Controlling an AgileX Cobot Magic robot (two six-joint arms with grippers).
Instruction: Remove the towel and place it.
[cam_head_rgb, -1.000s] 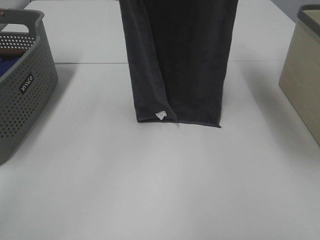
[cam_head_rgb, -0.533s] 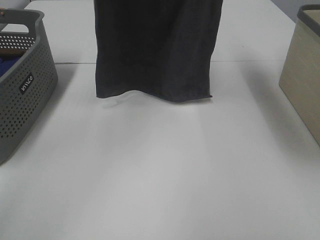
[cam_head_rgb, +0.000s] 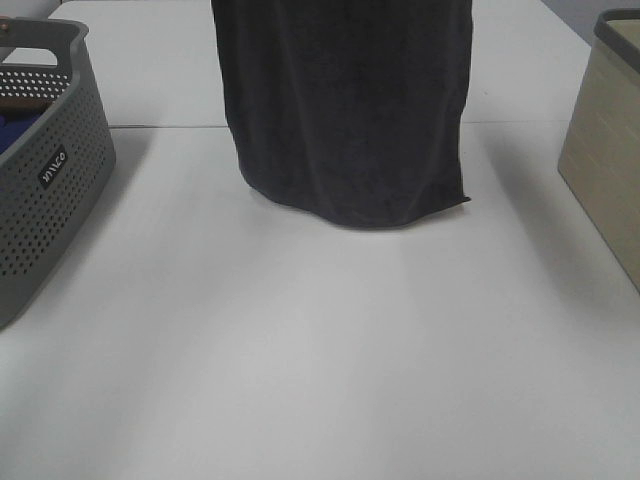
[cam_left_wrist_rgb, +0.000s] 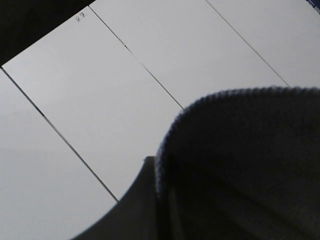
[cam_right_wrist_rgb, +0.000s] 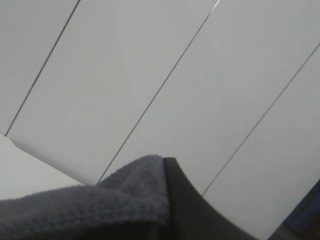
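At the left edge of the desk (cam_head_rgb: 300, 360) stands the grey perforated basket (cam_head_rgb: 45, 190), partly cut off by the frame. The left fingers (cam_left_wrist_rgb: 131, 216) are pinched shut on a bunched fold of the towel (cam_head_rgb: 345, 110). The towel hangs like a dark curtain over the middle of the desk, between the two containers and apart from both, with its lower hem curving low over the surface. The right fingers (cam_right_wrist_rgb: 196, 217) are likewise clamped on a towel edge. A beige bin (cam_head_rgb: 605, 150) sits at the right edge.

The step in hand looks like shaking the cloth out. Laying it down afterwards would go best if both arms descend together with the held edge level and stretched. The hem should land first, then the arms should sweep across so the cloth spreads flat rather than heaping. Letting go should wait until most of the towel rests on the desk, clear of basket and bin.

Both arms and the towel's top edge lie above the high view. The wrist views sit too close to show how much cloth each grip holds. Whether the hem touches the desk cannot be told. No white tag is visible.
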